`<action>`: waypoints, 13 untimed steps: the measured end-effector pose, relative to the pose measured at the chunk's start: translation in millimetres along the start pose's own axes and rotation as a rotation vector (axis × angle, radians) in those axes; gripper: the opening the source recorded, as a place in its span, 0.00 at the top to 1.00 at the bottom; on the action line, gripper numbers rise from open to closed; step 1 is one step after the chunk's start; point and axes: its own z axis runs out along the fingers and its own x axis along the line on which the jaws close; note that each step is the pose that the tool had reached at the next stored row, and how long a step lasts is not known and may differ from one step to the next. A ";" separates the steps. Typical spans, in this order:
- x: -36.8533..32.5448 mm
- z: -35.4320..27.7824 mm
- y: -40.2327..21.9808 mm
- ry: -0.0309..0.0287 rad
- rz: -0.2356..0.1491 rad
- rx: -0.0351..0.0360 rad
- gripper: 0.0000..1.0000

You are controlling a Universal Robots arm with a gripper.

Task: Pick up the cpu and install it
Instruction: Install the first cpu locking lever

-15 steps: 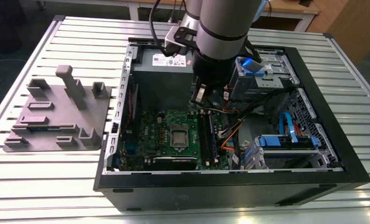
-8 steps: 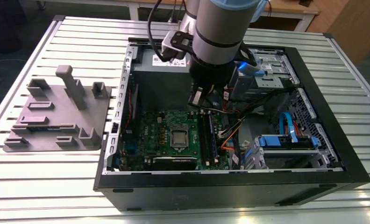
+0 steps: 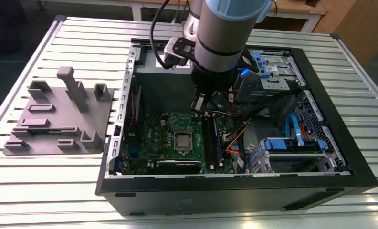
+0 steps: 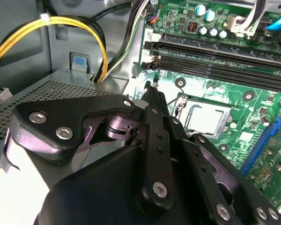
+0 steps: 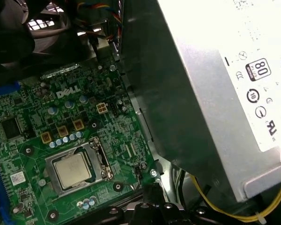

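One arm (image 3: 221,43) reaching down into open computer case (image 3: 341,157), gripper (image 3: 200,104) above motherboard (image 3: 151,138); finger state: closed, empty.
Cpu (image 5: 72,170) flat in socket frame (image 5: 99,159), metal top up, square.

A ribbed aluminium table (image 3: 23,186) — wooden furniture (image 3: 358,24) behind, dark floor (image 3: 11,33) beside.

One cpu (image 5: 73,169), one motherboard (image 5: 33,140), one computer case (image 3: 240,193), one grey fixture block (image 3: 55,119).

The arm (image 3: 224,43) is held nearly vertical in the exterior view, its wrist pointed straight down. The end effector (image 3: 200,104) is carried low, its black linkage seen close in the second wrist view.
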 end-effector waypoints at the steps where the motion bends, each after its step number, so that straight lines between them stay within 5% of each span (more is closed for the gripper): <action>1: 0.1 0.8 0.0 -0.0005 0.000 -0.0001 0.89; 8: 2.5 2.0 -0.7 0.0011 0.000 -0.0002 0.89; 13: 3.7 1.8 -1.1 0.0166 0.000 0.0061 0.89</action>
